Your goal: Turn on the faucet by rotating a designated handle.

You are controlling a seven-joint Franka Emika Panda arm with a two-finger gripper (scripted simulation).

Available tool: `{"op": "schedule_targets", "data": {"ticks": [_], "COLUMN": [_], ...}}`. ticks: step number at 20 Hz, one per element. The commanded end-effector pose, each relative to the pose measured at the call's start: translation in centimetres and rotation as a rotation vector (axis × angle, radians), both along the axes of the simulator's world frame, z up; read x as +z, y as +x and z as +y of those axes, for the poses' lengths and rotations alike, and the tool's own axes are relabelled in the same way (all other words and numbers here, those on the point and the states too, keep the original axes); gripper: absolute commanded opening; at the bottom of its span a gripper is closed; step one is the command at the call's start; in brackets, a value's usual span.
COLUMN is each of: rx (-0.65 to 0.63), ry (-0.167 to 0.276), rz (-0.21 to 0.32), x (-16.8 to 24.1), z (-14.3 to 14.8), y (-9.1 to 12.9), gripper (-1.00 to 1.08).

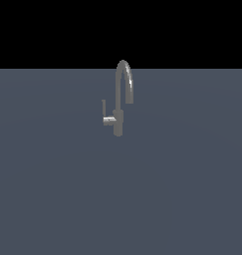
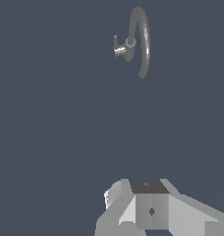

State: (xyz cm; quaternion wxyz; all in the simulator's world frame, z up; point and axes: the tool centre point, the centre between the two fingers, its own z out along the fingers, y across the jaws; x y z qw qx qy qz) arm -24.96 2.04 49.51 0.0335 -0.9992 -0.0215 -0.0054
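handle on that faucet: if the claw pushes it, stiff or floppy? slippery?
Probably stiff: the handle is a thin, flat metal-looking lever on a short stub off the faucet body, so it should likely pivot rather than bend. Its brushed, glinting surface suggests a push could slip. Being narrow, it offers little contact area.

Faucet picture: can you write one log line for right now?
faucet: untouched | handle: upright, free | gripper: far off, holding nothing
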Motion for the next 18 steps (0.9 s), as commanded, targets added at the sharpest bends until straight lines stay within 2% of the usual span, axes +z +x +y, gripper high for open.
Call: {"op": "schedule_targets", "data": {"ticks": [1, 10, 18], "rx": [0.000, -0.005, -0.028], "ry": [0.000, 0.041, 0.036], "rz": [0.000, 0.015, -0.009], "x": [0.00, -0.11, 0.62], "z": [0.00, -0.76, -0.53], "y": [0.00, 0.18, 0.23], "gripper": [-1.00, -1.00, -1.00]}}
